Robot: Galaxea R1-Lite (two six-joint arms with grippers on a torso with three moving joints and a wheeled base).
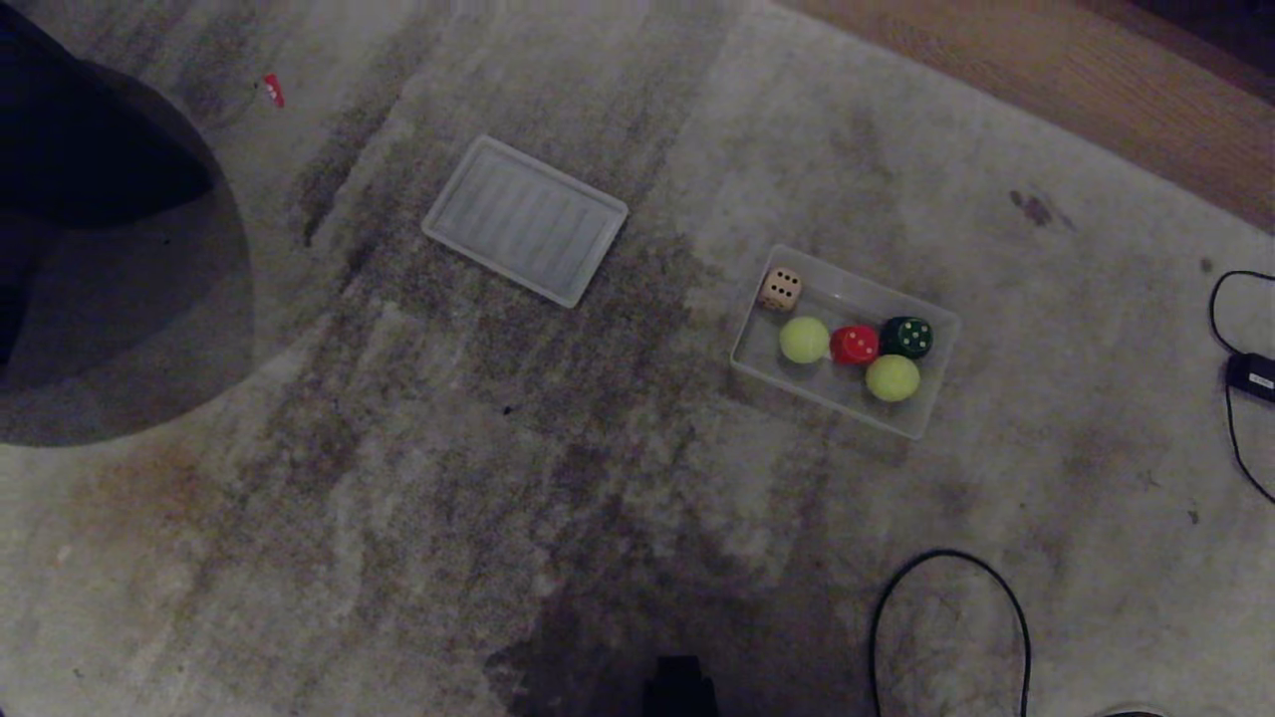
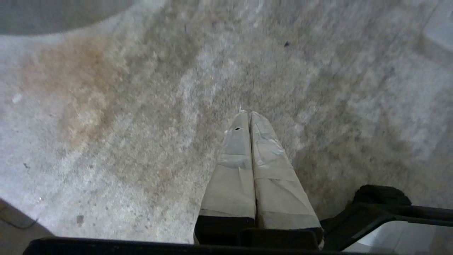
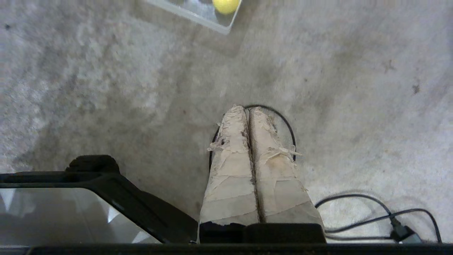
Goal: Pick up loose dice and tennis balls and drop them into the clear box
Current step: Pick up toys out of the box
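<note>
Stained grey carpet [image 1: 558,478] fills nearly all I can see, with a strip of wooden floor [image 1: 1076,80] along its far right corner. At the carpet's far left edge stands one dark round shape [image 1: 100,279], and just beyond it lies one small red scrap [image 1: 273,90], too small for me to tell what it is. Toward the middle, farther from me, one flat ribbed lid [image 1: 525,220] lies by itself, well apart from everything else.

Right of the lid sits one clear box [image 1: 931,408], and in it I count five things: three dice and two tennis balls. One beige die [image 1: 780,289] sits alone in the box's far left corner. Along the middle run one tennis ball [image 1: 804,340], one red die [image 1: 855,345] touching it, and one dark green die [image 1: 906,338] beside that. A second tennis ball [image 1: 892,377] rests just in front of the red and green dice, near the box's near right corner. I see no die or ball loose on the carpet.

One black cable [image 1: 951,617] loops at the carpet's near edge, and another cable with a plug [image 1: 1250,373] lies at the right edge.

My left gripper [image 2: 247,114] hangs over bare carpet, fingers pressed together, holding nothing. My right gripper [image 3: 246,108] is likewise closed and empty, above the cable loop, the box's corner beyond it.
</note>
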